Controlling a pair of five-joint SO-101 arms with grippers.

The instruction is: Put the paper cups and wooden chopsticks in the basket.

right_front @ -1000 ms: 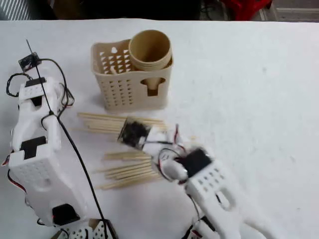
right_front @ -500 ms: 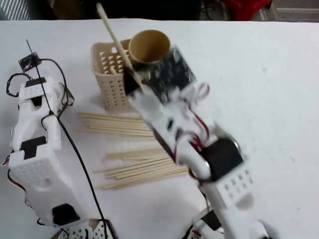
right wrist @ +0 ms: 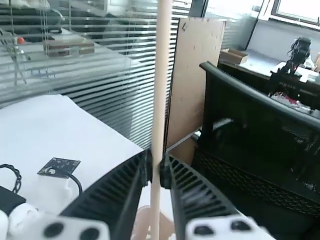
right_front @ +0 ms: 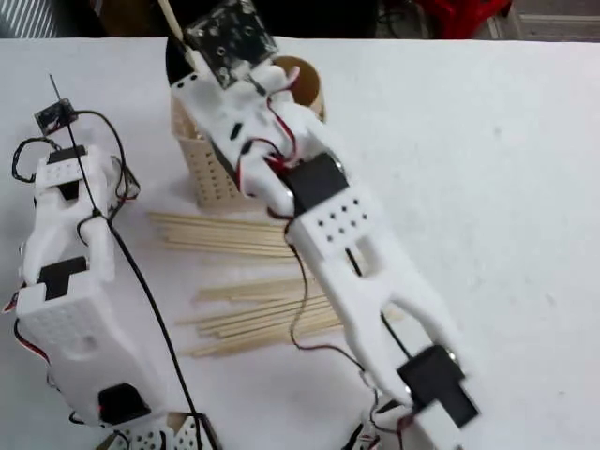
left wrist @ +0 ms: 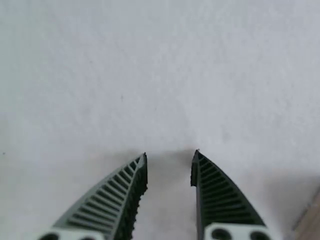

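The wooden chopstick stands nearly upright above the far-left end of the basket, pinched low on its shaft by my right gripper. Light, stiff and smooth, it would likely swivel unless gripped firmly nearer the middle. The paper cups sit nested in the basket's right end and more chopsticks lie in two loose bundles on the white table just nearer, while my left gripper hangs parted and empty over bare tabletop; beyond the far edge are window blinds and a dark chair.
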